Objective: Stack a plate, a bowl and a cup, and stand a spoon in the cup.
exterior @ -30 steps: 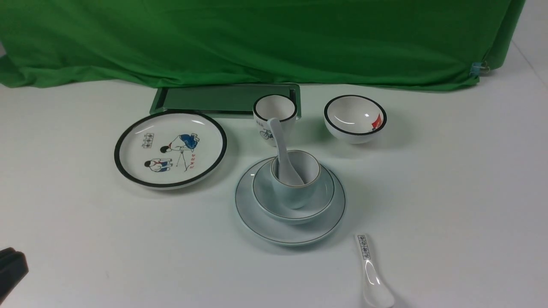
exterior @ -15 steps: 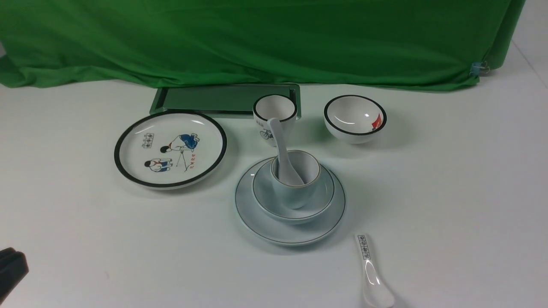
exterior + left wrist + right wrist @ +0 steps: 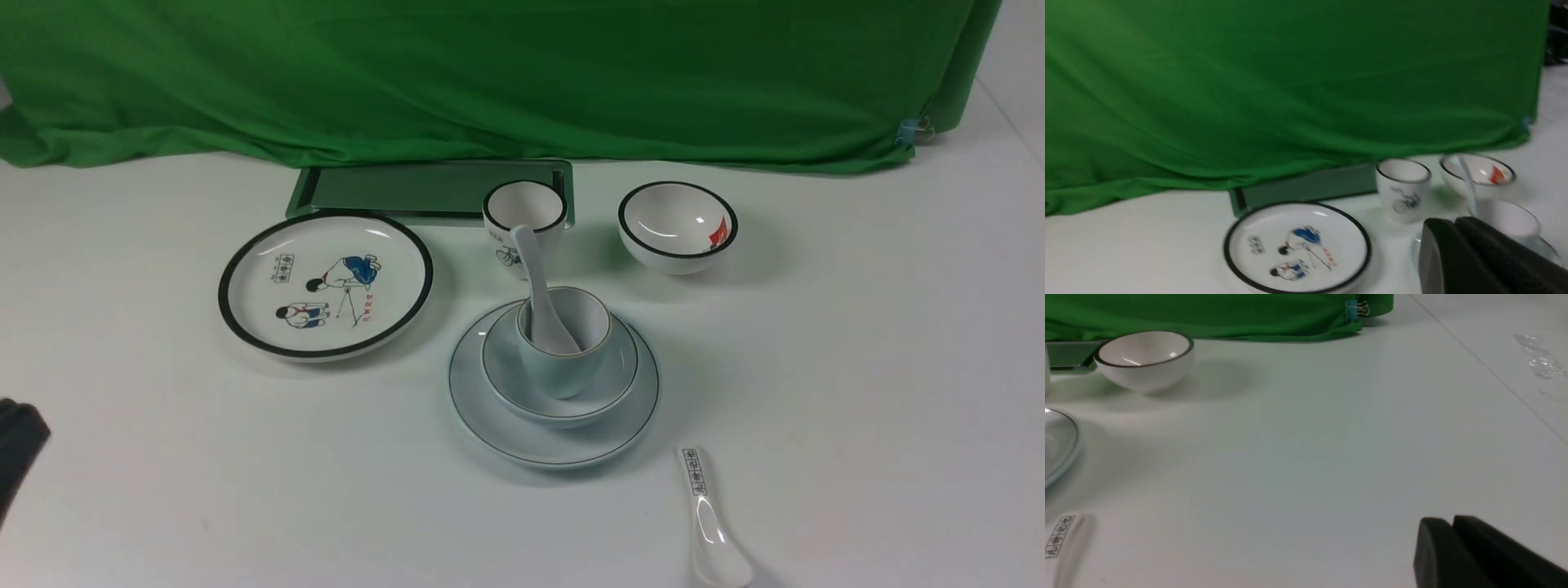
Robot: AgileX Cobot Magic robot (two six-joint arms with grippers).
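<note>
The plain plate [image 3: 553,445] lies mid-table with the plain bowl [image 3: 612,384] on it and the pale blue cup [image 3: 563,371] standing in the bowl. The plain white spoon [image 3: 535,278] stands in the cup, bowl end down, handle leaning up and back. My left gripper [image 3: 18,433] is at the far left edge, well away from the stack, shut and empty; in the left wrist view [image 3: 1455,222] its fingers are pressed together, with the cup [image 3: 1506,218] and the spoon handle [image 3: 1466,183] behind them. My right gripper [image 3: 1453,524] is shut and empty over bare table, out of the front view.
A black-rimmed cartoon plate [image 3: 325,282] lies left of the stack. A bicycle cup [image 3: 522,208] and a black-rimmed bowl [image 3: 678,224] stand behind it. A labelled spoon [image 3: 709,523] lies front right. A green tray [image 3: 424,189] and green cloth sit at the back.
My left gripper has risen a little at the left edge of the front view. The stack and the other dishes have not moved.
</note>
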